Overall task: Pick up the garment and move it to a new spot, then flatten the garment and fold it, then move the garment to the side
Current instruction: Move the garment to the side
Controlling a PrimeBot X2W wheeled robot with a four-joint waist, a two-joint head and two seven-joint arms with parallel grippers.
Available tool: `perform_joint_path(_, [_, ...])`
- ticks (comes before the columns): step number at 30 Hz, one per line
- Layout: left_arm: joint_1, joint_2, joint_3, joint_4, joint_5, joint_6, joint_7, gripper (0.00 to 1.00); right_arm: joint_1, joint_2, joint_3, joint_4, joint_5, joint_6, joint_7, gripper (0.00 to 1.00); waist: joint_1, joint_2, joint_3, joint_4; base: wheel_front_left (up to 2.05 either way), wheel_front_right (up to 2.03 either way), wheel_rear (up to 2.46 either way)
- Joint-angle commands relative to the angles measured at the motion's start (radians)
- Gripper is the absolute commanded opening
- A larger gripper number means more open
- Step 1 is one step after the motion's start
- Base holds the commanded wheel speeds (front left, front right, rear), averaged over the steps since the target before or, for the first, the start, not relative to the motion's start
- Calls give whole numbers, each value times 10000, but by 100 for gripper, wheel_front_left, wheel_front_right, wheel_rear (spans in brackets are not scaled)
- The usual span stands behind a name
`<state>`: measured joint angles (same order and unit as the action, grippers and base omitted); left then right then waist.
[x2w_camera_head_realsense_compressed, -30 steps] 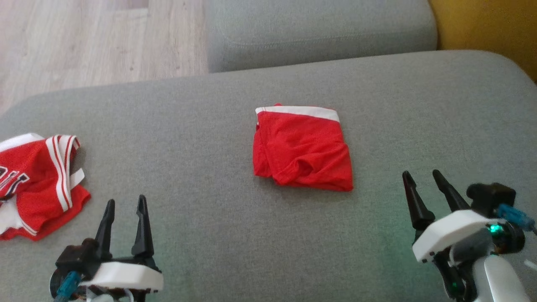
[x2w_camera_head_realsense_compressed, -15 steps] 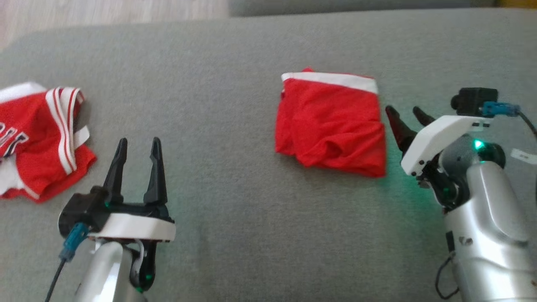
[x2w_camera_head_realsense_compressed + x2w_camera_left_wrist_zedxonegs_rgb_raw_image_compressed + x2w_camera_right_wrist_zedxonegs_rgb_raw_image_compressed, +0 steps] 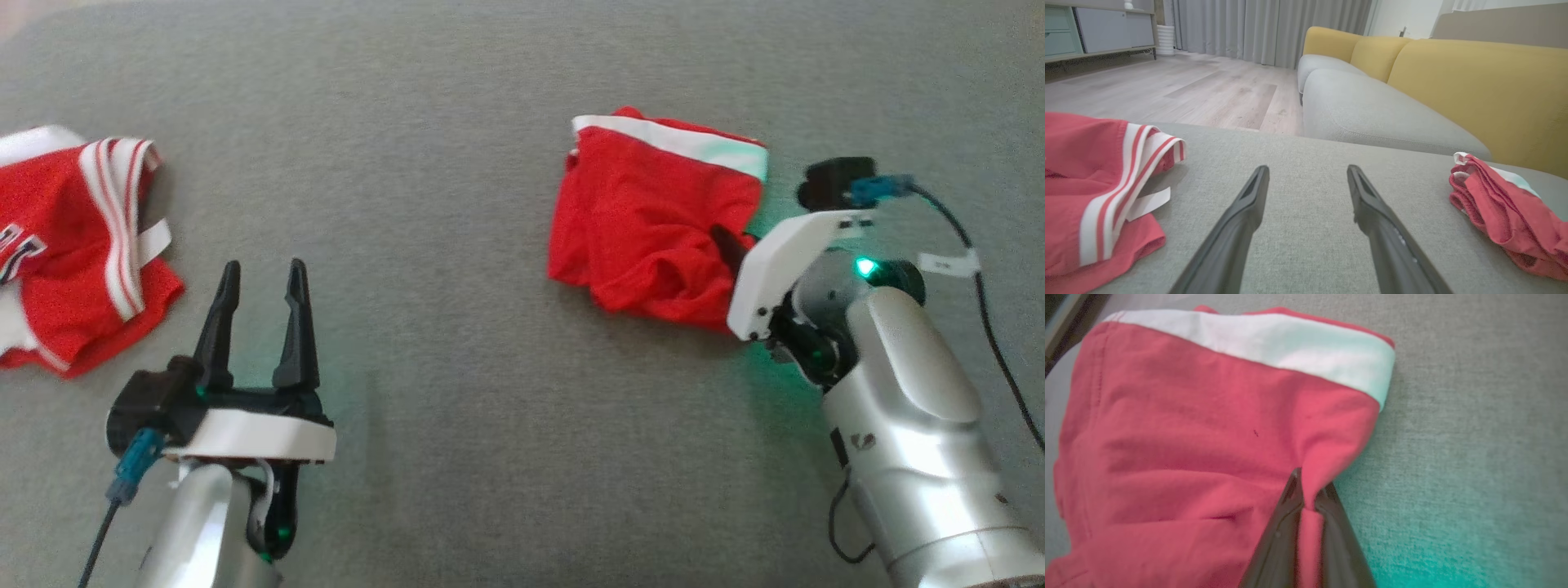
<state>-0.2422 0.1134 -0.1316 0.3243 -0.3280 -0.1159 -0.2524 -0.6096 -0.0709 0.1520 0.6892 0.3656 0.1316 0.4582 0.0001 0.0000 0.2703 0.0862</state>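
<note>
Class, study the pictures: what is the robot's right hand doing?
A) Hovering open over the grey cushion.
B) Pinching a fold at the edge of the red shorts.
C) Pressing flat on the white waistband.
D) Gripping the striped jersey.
B: the right wrist view shows the right hand closed on a ridge of cloth at the side edge of the red shorts.

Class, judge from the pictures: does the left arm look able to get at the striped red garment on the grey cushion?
Probably yes. The left fingers stand open and empty, and only bare cushion lies between them and the striped garment to their left.
</note>
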Motion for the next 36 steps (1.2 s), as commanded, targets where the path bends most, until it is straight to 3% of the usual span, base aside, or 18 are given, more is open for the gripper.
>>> perform_joint_path(1, [-240, 153, 435, -356, 99, -51, -93, 100, -135, -18, 595, -283, -213, -9, 128, 0, -1, 0, -38, -413, 0, 0, 0])
perform_joint_path(4, [-213, 141, 596, -553, 103, -55, -93, 100, -398, -685, 1463, -951, -133, -9, 523, 0, -1, 0, -67, -946, 0, 0, 0])
perform_joint_path(7, [-206, 124, 752, -750, 152, -50, -93, 100, -696, -1921, 2262, -1800, -41, -9, 916, 0, -1, 0, -44, -1534, 0, 0, 0])
perform_joint_path(8, [-206, 124, 752, -750, 152, -50, -93, 100, -696, -1921, 2262, -1800, -41, -9, 916, 0, -1, 0, -44, -1534, 0, 0, 0])
perform_joint_path(9, [-203, 122, 806, -869, 212, -42, -93, 100, -899, -2717, 2622, -2254, 49, -9, 1013, 0, -1, 0, 22, -1959, 0, 0, 0])
perform_joint_path(10, [-232, 124, 801, -907, 242, -46, -93, 100, -990, -3101, 2778, -2416, 130, -9, 1013, 0, -1, 0, 76, -2133, 0, 0, 0])
perform_joint_path(11, [-232, 124, 801, -907, 242, -46, -93, 100, -990, -3101, 2778, -2416, 130, -9, 1013, 0, -1, 0, 76, -2133, 0, 0, 0])
perform_joint_path(19, [-894, 265, 398, -1130, 463, -88, -91, 100, -1844, -5517, 3085, -1957, 570, -9, -261, 0, -1, 0, 963, -2858, 0, 0, 0])
perform_joint_path(27, [-1464, 507, 163, -1230, 495, -109, -92, 100, -2424, -6640, 2537, -748, -65, -9, -2302, 0, -1, 0, 1835, -2729, 0, 0, 0])
perform_joint_path(32, [-1484, 647, 185, -1217, 460, -112, -92, 100, -2544, -6600, 2044, -39, -293, -9, -3122, 0, -1, 0, 2021, -2624, 0, 0, 0])
perform_joint_path(33, [-1481, 662, 187, -1213, 455, -112, -92, 100, -2556, -6572, 1989, 42, -396, -9, -3274, 22, -1, 0, 2031, -2605, 0, 0, 0])
perform_joint_path(34, [-1481, 670, 183, -1212, 448, -112, -92, 100, -2566, -6559, 1962, 90, -536, -9, -3454, 54, -1, 0, 2039, -2576, 0, 0, 0])
perform_joint_path(35, [-1481, 674, 178, -1211, 442, -113, -92, 100, -2588, -6540, 1899, 129, -674, -9, -3670, 100, -1, 0, 2042, -2550, 0, 0, 0])
perform_joint_path(36, [-1482, 672, 173, -1205, 436, -113, -92, 100, -2617, -6535, 1858, 174, -834, -9, -3924, 100, -1, 0, 2031, -2519, 0, 0, 0])
